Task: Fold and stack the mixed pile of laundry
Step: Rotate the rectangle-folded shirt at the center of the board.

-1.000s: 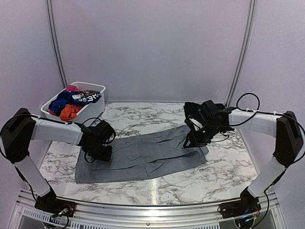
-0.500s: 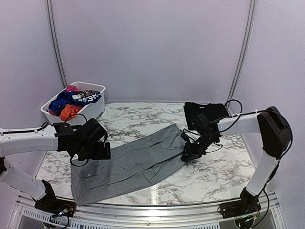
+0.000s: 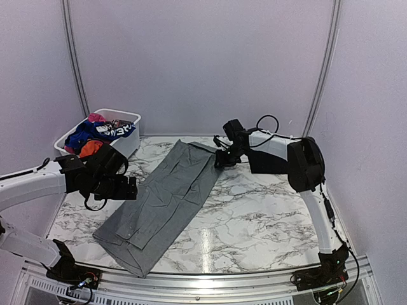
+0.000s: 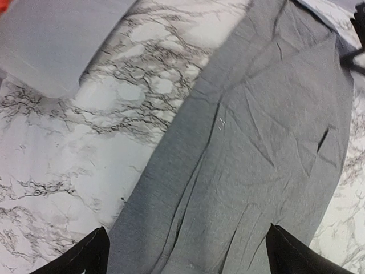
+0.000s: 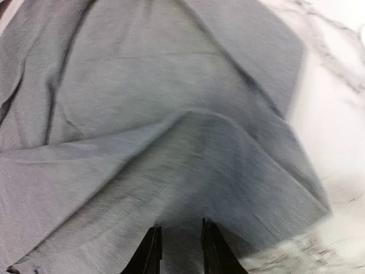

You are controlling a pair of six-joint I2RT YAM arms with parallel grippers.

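A long grey garment (image 3: 168, 197) lies flat and diagonal on the marble table, running from the near left to the far middle. Its far end is pinched by my right gripper (image 3: 221, 159); in the right wrist view the narrow fingers (image 5: 151, 251) close on a fold of the grey garment (image 5: 142, 85), around the gripper (image 5: 179, 248). My left gripper (image 3: 121, 187) hovers open over the garment's left edge. In the left wrist view its gripper (image 4: 188, 254) is spread wide above the grey cloth (image 4: 256, 142), touching nothing. More of the laundry pile (image 3: 95, 133), blue, orange-red and pink, fills the basket.
A white plastic basket (image 3: 125, 149) stands at the far left corner, also visible in the left wrist view as the basket (image 4: 51, 45). A folded black garment (image 3: 270, 162) lies at the far right, behind my right arm. Bare marble table (image 3: 267, 210) spans the right half.
The left gripper opened, let go of the grey garment and drew back left. The right gripper carried its end to the far middle, swinging the garment from crosswise to diagonal.
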